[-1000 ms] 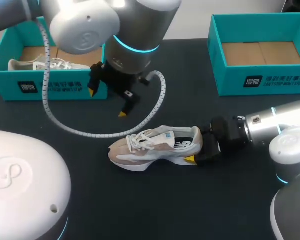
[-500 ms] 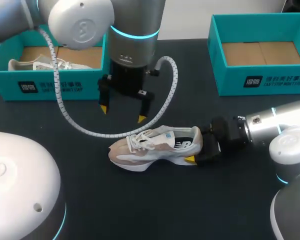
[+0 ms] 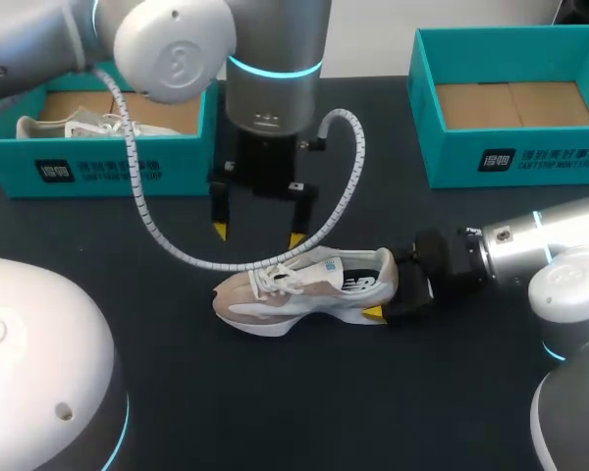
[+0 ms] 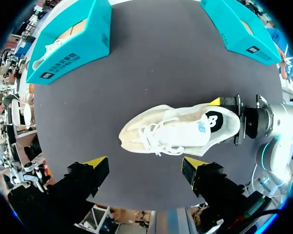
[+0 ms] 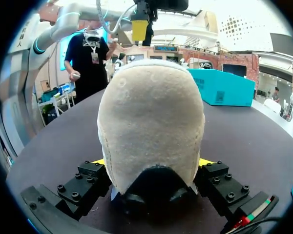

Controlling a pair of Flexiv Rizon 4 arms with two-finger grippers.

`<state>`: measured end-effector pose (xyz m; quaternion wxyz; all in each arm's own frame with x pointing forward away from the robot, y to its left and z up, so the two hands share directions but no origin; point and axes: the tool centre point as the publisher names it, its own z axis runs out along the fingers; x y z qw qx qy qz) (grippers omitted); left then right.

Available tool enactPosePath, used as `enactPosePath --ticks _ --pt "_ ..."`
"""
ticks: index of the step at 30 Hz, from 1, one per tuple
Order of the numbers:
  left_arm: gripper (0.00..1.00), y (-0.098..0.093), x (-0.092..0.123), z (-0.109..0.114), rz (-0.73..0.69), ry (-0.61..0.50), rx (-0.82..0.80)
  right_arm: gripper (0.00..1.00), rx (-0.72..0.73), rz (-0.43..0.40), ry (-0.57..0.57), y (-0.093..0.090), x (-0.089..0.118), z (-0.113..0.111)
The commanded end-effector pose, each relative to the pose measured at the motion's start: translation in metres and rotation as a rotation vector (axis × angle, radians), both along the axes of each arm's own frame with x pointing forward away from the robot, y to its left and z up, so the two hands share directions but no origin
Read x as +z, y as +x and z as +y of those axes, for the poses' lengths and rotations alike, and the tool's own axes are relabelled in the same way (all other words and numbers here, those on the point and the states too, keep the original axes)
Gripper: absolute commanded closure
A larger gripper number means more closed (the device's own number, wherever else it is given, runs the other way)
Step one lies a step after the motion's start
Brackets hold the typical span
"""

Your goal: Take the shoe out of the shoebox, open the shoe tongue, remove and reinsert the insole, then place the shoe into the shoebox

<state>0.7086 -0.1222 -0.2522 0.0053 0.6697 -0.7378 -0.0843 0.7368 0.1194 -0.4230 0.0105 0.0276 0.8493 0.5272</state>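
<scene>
A beige and white shoe lies upright on the dark table, toe to the left. My right gripper is shut on its heel, one finger on each side. My left gripper hangs open just behind the laces, fingers pointing down and touching nothing. In the left wrist view the shoe lies ahead of the left gripper, with the right gripper at the heel. The inside of the shoe and its insole are partly in view.
A teal shoebox at the back left holds a second pale shoe. Another teal shoebox at the back right shows only its cardboard floor. The left arm's white cable loops down close to the shoe's laces.
My left arm has moved right and down toward the shoe, and its gripper has turned to point straight down over the laces. The right gripper and shoe have not moved.
</scene>
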Motion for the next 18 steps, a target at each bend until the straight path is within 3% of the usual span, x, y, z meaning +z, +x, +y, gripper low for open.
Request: enactPosePath --ticks 1,6,18 --pt "0.0 -0.005 -0.003 -0.005 -0.028 0.016 -0.006 1.0 -0.002 0.001 -0.005 0.0 -0.003 0.006" --pt "0.0 -0.012 -0.019 -0.033 -0.012 0.016 0.068 1.0 -0.002 0.001 -0.005 0.0 -0.003 0.006" --pt "0.0 -0.003 -0.052 -0.087 -0.071 0.045 0.112 1.0 -0.002 0.001 -0.005 0.0 -0.003 0.006"
